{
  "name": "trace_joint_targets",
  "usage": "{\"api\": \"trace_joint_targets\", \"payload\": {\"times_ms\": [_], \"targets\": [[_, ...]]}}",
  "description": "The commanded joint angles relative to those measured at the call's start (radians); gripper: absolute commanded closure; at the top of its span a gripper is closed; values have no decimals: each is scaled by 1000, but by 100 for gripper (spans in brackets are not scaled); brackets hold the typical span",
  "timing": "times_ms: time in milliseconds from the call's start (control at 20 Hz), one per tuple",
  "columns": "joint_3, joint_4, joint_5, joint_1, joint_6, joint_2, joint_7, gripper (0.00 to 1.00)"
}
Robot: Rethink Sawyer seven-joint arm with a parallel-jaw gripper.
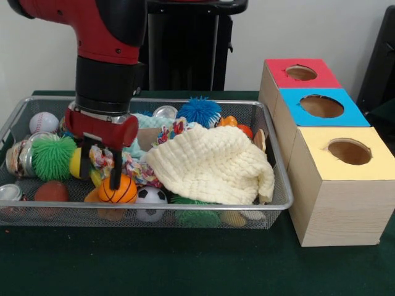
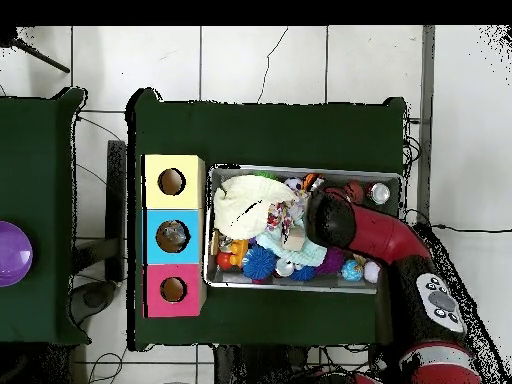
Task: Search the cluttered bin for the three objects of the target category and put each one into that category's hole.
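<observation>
The wire mesh bin [image 1: 281, 203] stands on the green table, full of balls and toys; it also shows in the overhead view [image 2: 300, 169]. My gripper [image 1: 99, 181] reaches down into its left part, open, with the fingers [image 1: 115, 169] set either side of a colourful rope toy [image 1: 129, 165], between a yellow ball [image 1: 75, 163] and a small basketball [image 1: 123, 191]. A metal can lies on its side at the bin's left end, apart from the gripper. I see no clear plastic item. In the overhead view the arm [image 2: 335, 222] hides the gripper.
A cream cloth [image 1: 213, 163] covers the bin's right half. A green spiky ball [image 1: 53, 158], blue spiky ball [image 1: 199, 111], baseball [image 1: 43, 122], soccer ball [image 1: 150, 197] and metal cans [image 1: 10, 192] lie around. Red [image 1: 301, 73], blue [image 1: 321, 106] and yellow [image 1: 349, 151] boxes with holes stand right.
</observation>
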Motion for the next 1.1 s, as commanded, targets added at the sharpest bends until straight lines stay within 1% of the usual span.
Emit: {"api": "trace_joint_targets", "payload": {"times_ms": [50,250,300,400,500,700,950,1100], "targets": [[178,86,-41,-20,74,7,-2,0],[209,81,-30,-32,143,11,-26,0],[222,83,-20,-38,182,16,-35,0],[231,78,-16,-39,209,26,-40,0],[236,67,-11,-36,251,40,-47,0],[230,44,-16,-23,303,59,-61,0],[186,34,-26,16,315,53,-30,0],[184,37,-26,22,308,60,-17,0]]}}
